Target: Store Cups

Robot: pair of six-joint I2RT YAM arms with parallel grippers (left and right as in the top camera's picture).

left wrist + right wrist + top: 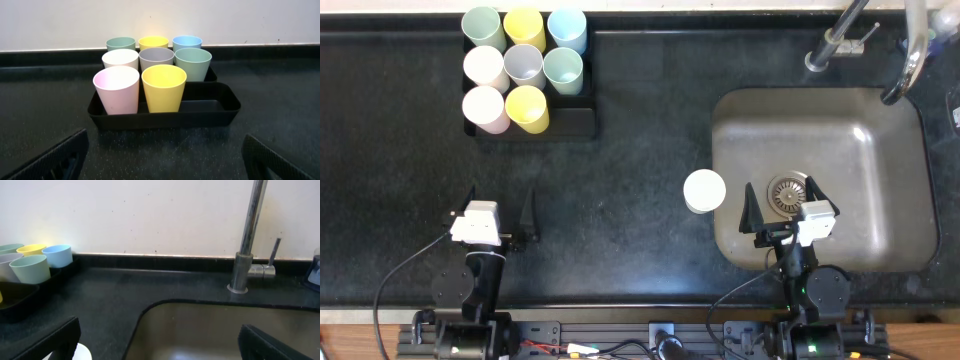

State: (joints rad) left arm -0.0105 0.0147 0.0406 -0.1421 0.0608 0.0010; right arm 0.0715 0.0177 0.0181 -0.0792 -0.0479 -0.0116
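**A:** Where is the loose cup sitting?

**B:** The white cup [704, 190] is sitting on the dark counter [640, 170], just beside the left rim of the sink [880, 110]. It is well apart from the black tray [582, 122]. I cannot tell which way up it is standing.

**A:** And what is the tray carrying?

**B:** Eight cups [156, 59] are standing in it, mouths up. A pink cup [116, 90] and a yellow cup [163, 87] are standing at the front. Six more in green, yellow, blue, white and grey are filling the two rows behind. The front compartment beside that yellow cup is lying bare.

**A:** What are the grippers doing?

**B:** The left gripper [501, 198] is hovering over the counter, facing the tray, with its fingers spread wide and gripping nothing. The right gripper [781, 195] is hanging over the left part of the sink, near the white cup. Its fingers are gaping just as wide, with nothing between them
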